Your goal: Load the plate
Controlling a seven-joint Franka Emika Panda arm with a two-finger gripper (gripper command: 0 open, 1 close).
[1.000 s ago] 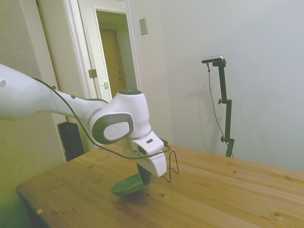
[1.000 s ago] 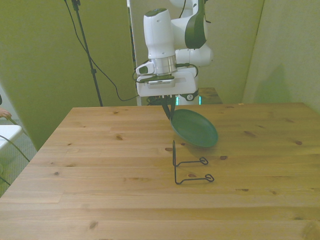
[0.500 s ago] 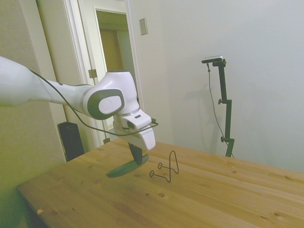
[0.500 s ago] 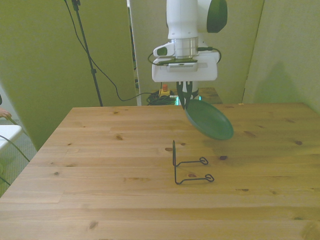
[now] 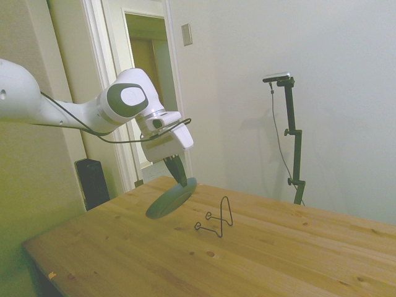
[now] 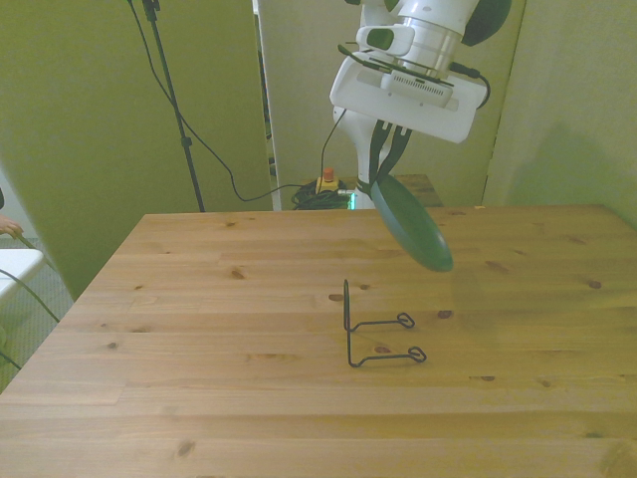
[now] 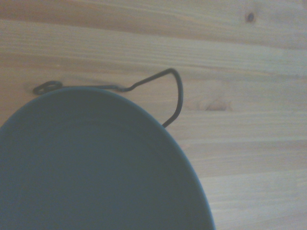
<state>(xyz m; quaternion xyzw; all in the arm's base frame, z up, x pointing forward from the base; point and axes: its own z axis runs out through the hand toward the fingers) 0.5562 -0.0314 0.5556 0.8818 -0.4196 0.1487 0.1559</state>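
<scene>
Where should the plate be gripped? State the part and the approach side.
By its rim, from above, as the gripper holds it now: fingers shut on the upper edge of the plate, one each side of the thin raised rim. The plate hangs tilted above the table, its lower edge free for the wire stand.

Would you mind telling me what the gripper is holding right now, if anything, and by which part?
The gripper holds the dark green plate by its upper rim, tilted and lifted clear of the table.
</scene>
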